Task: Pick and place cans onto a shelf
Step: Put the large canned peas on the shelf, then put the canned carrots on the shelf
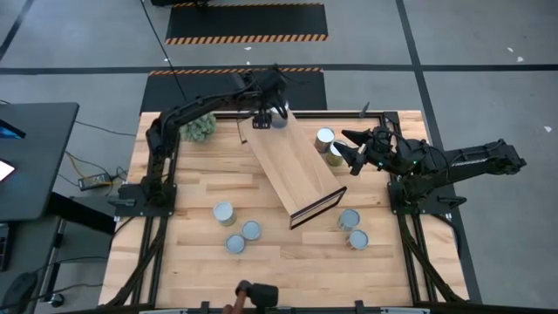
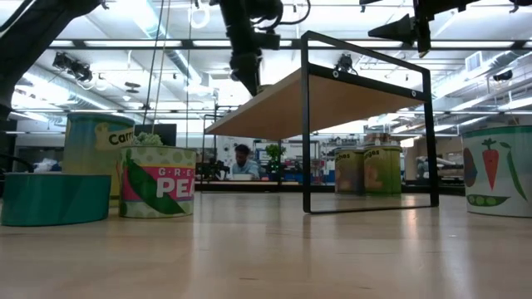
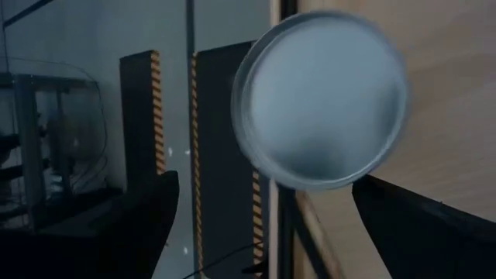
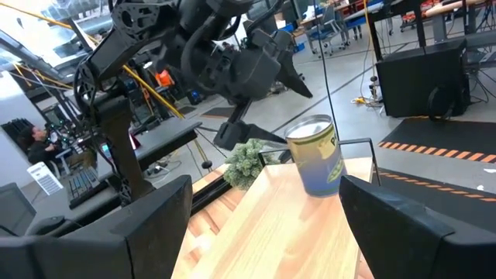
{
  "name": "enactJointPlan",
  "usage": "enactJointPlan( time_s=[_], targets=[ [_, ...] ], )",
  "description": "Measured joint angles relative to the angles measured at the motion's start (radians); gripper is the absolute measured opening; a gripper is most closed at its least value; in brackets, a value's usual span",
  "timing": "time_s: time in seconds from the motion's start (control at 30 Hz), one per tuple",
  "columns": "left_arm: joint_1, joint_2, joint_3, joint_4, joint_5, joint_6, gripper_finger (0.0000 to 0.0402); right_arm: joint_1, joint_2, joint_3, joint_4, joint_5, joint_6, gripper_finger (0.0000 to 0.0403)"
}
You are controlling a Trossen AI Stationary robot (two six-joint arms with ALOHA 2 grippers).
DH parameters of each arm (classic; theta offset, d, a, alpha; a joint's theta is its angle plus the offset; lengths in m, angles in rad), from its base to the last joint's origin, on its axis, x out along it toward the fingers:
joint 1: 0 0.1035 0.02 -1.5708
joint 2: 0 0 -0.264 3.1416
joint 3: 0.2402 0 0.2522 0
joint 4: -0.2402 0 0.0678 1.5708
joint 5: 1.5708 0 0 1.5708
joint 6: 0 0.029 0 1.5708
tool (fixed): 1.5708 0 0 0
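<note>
Taking the shelf (image 1: 295,166) as the landmark, a long light-wood board lying slantwise across the table (image 1: 192,262) with its dark frame at the near end: to its left, a green plant ball (image 1: 199,128) sits near the far corner, and three cans (image 1: 237,228) stand grouped near the shelf's framed end. At the shelf's far end the left gripper (image 1: 268,116) hangs with fingers spread wide, holding nothing; a can (image 1: 279,121) stands upright on the board just beneath it, clear of both fingers. To the right of the shelf, two cans (image 1: 330,146) stand touching its long edge, and two more cans (image 1: 353,228) stand beside the framed end. The right gripper (image 1: 356,146) hovers just right of the shelf, fingers parted and empty.
</note>
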Motion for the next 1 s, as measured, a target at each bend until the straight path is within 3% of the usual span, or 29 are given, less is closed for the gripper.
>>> enactJointPlan(
  time_s=[0.67, 0.83, 1.0],
  targets=[
    [0.044, 0.000, 0.000, 0.077, -0.024, -0.046, 0.0389, 0.000, 0.000, 0.000, 0.000, 0.000, -0.002, 0.0334],
    [0.022, -0.039, 0.009, -0.089, -0.025, -0.142, 0.0389, 0.000, 0.000, 0.000, 0.000, 0.000, -0.002, 0.0334],
    [-0.040, -0.109, 0.010, -0.292, 0.124, -0.345, 0.0389, 0.000, 0.000, 0.000, -0.001, 0.000, 0.000, 0.0334]
  ],
)
